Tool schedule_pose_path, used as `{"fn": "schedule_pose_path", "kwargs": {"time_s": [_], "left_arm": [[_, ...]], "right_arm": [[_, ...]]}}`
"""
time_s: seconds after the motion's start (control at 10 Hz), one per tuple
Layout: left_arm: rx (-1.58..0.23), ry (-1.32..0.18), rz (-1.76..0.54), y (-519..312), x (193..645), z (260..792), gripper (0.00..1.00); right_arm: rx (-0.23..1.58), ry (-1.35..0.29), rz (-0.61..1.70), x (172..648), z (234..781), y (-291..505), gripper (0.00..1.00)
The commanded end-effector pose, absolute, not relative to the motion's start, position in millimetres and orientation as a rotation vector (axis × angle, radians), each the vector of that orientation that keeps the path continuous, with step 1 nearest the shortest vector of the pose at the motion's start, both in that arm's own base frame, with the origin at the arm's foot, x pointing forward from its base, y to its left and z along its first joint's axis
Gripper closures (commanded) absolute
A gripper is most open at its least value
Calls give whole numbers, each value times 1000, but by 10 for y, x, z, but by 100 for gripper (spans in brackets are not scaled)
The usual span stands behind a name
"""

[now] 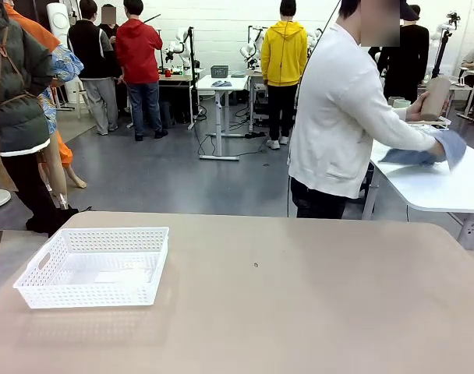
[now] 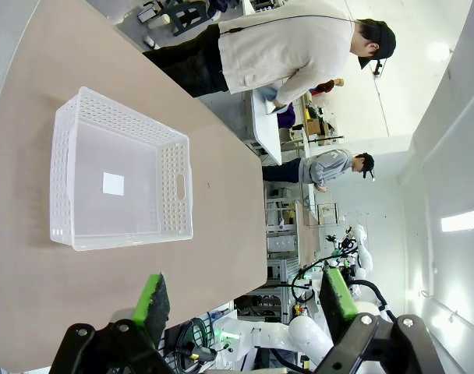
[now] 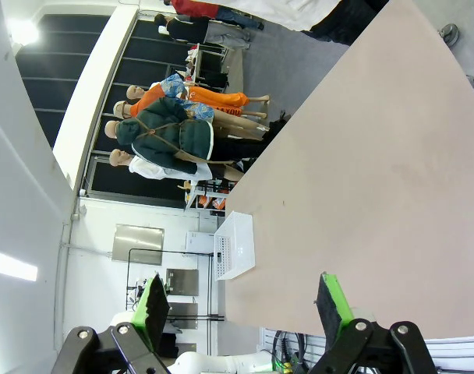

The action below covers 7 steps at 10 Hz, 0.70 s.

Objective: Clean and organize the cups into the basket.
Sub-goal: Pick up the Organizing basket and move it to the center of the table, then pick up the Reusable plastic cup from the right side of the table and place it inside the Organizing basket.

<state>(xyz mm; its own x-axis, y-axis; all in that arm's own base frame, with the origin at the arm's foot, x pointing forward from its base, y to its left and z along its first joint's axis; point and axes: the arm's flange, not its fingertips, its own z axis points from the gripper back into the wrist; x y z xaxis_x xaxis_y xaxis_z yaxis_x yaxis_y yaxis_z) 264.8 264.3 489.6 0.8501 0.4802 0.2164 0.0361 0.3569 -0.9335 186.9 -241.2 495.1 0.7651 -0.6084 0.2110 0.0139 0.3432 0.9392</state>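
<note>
A person in a white top stands at the far side, turned toward a white side table [image 1: 440,187]. One hand holds a tan cup [image 1: 436,97] upright, and the other holds a blue cloth [image 1: 428,153] just below it. The white mesh basket [image 1: 89,292] sits empty at the left of the tan table [image 1: 315,312]. In the left wrist view my left gripper [image 2: 245,300] hangs open above the table, with the basket [image 2: 175,187] ahead of it. My right gripper [image 3: 243,304] is also open over bare tabletop, with the basket [image 3: 237,245] far off.
The side table stands to the right, beyond the tan table's far edge, with small pale items [image 1: 399,102] at its back. Several people stand at workbenches in the background. A small dark speck [image 1: 256,265] marks the tabletop near the middle.
</note>
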Motion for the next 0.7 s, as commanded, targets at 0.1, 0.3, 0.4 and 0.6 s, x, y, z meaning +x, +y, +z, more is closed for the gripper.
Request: {"fn": "schedule_pose_path", "kwargs": {"time_s": [0.1,0.3,0.4,0.6], "left_arm": [[-1192,-519,299,2664,2632,4906,0],[-1192,-519,299,2664,2632,4906,0],[-1192,-519,299,2664,2632,4906,0],[-1192,-519,299,2664,2632,4906,0]], "right_arm": [[1181,-602,-424,1900,4939,-2409,0],[1181,-602,-424,1900,4939,-2409,0],[1181,-602,-424,1900,4939,-2409,0],[1181,-602,-424,1900,4939,-2409,0]]}}
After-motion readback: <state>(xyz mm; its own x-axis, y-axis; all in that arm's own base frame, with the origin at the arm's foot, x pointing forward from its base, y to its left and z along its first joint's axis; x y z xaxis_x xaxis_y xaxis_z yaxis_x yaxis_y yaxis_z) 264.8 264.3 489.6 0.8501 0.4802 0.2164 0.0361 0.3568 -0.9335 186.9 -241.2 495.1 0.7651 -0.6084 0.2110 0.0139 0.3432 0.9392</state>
